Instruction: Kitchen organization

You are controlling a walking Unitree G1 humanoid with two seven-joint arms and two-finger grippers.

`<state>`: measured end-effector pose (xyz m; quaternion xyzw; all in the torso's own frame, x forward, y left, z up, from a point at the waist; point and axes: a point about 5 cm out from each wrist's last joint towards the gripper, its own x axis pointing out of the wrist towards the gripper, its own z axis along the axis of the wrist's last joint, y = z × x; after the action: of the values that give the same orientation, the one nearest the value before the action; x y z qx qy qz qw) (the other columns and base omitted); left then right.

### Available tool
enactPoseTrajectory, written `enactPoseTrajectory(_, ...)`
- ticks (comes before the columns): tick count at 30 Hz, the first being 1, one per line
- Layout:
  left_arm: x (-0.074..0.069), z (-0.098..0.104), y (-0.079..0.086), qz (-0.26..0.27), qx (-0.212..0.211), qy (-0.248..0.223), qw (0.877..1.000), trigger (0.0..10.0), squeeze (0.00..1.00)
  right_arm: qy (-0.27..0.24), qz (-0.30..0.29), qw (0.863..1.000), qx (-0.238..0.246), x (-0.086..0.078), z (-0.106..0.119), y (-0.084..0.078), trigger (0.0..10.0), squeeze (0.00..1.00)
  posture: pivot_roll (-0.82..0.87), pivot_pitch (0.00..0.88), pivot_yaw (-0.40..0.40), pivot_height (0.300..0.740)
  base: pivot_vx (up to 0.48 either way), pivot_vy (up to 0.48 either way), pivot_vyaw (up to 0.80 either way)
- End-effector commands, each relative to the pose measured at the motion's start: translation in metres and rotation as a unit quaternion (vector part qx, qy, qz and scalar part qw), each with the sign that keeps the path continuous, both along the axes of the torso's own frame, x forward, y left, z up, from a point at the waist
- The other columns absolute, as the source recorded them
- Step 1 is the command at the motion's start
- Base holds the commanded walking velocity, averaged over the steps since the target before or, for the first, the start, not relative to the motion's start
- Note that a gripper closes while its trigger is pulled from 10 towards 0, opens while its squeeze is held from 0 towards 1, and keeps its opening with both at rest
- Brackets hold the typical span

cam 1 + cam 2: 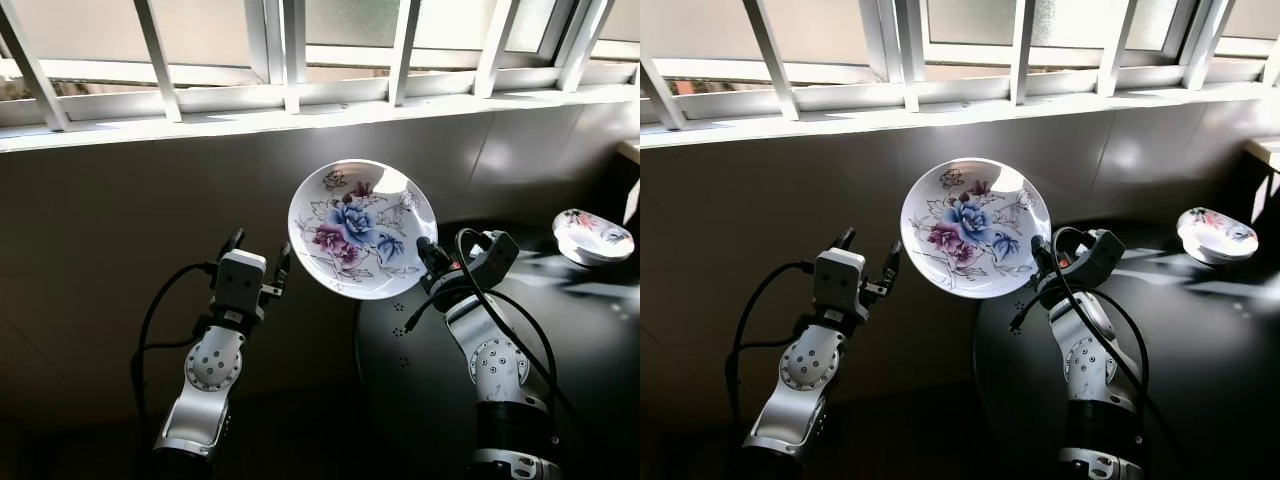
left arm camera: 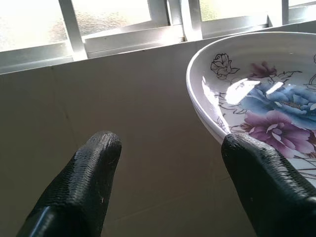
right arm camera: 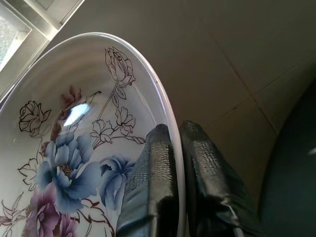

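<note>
Above the dark table's (image 1: 560,330) left edge, the right gripper (image 1: 424,252) pinches the floral plate (image 1: 362,228) by its right rim, tilted face-up toward the camera, while the left gripper (image 1: 257,262), fingers spread and empty, waits just beside its left rim.

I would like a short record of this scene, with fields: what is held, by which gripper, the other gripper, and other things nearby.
held object: floral plate, tilted up with its painted face toward the camera
holding gripper: right gripper, shut on the plate's rim, one finger on each side
other gripper: left gripper, open, raised beside the plate, not touching it
surface: dark round table, below the right arm
other item: second floral dish, lying on the table at the far right
background: tiled wall under a barred window
</note>
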<state>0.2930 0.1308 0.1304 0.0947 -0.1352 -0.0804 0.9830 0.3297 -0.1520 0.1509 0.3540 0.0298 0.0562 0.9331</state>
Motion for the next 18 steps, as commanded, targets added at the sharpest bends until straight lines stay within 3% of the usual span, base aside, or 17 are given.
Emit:
enactPoseTrajectory(1, 0.0011, -0.001, 0.0015, 0.004, 0.001, 0.009, 1.0, 10.0, 0.0, -0.038, 0.027, 0.999, -0.008, -0.0009, 0.0125, 0.0111, 0.0, 0.0, 0.09, 0.0, -0.02, 0.74, 0.0, 0.48, 0.8)
enactPoseTrajectory(7, 0.0016, 0.0, 0.002, 0.004, 0.005, 0.005, 1.0, 10.0, 0.0, -0.041, 0.025, 0.999, -0.01, -0.0009, 0.012, 0.0107, 0.0, 0.0, 0.09, 0.0, -0.02, 0.74, 0.0, 0.48, 0.8)
enactPoseTrajectory(18, 0.0004, 0.0027, 0.0036, 0.009, 0.008, -0.008, 1.0, 10.0, 0.0, -0.05, 0.025, 0.998, -0.021, -0.0012, 0.0123, 0.0139, 0.0, 0.0, 0.09, 0.0, -0.023, 0.74, 0.0, 0.0, 0.8)
